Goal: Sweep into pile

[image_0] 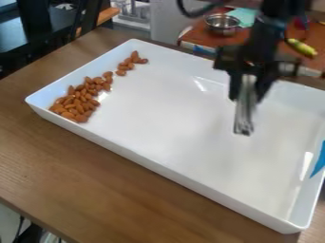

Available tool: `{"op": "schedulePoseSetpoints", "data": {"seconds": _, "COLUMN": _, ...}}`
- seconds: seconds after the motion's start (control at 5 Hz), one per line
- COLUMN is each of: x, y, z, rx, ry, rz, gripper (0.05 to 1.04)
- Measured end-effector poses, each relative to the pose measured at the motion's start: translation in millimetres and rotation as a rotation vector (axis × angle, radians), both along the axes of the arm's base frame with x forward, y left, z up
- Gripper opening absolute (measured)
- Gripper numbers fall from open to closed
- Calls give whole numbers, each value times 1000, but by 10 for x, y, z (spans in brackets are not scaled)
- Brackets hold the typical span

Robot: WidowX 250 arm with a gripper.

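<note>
almonds (79, 102) lie strung along one short wall of a white tray (168, 107) on a wooden table (120, 175), seen from where i stand in the room. most crowd together at the tray's near-left corner, some resting on others; from there a narrower run leads toward the far corner, ending in a small, looser cluster beside the rim.

well apart from the nuts, the black gripper (248, 97) hangs down over the right-hand part of the tray, its arm entering from the top of the view. its jaws are clamped on a silvery tool (243, 124) – a narrow, upright piece, too blurred to name – and whether its lower end touches the tray floor, i cannot tell. a blue patch (319, 161) shows at the tray's right side, and light glints off the glossy white surface nearby.

behind the tray, a reddish-brown table (203, 42) holds a metal bowl (222, 31) with a pale teal cloth (243, 16) just beside it. farther right on that table lies a yellow-green item (302, 48) – its exact nature unclear from here. black furniture (35, 26) stands at the upper left.
</note>
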State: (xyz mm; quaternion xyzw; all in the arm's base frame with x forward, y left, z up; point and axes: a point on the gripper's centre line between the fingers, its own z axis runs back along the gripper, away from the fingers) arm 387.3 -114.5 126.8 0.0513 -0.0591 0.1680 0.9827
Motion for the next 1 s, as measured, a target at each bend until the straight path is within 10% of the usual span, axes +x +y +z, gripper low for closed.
{"op": "schedulePoseSetpoints", "data": {"seconds": 0.4, "x": -124, "y": -306, "z": -179, "rx": 70, "ry": -34, "rz": -48, "gripper": 449}}
{"op": "schedulePoseSetpoints", "data": {"seconds": 0.6, "x": -164, "y": -298, "z": -380, "rx": 112, "ry": 25, "rz": -52, "gripper": 765}}
{"op": "schedulePoseSetpoints", "data": {"seconds": 0.8, "x": -154, "y": -271, "z": -379, "rx": 64, "ry": 48, "rz": -70, "gripper": 997}}
{"op": "schedulePoseSetpoints", "data": {"seconds": 1.0, "x": -94, "y": 37, "z": 11, "rx": -66, "ry": 12, "rz": -93, "gripper": 1006}}
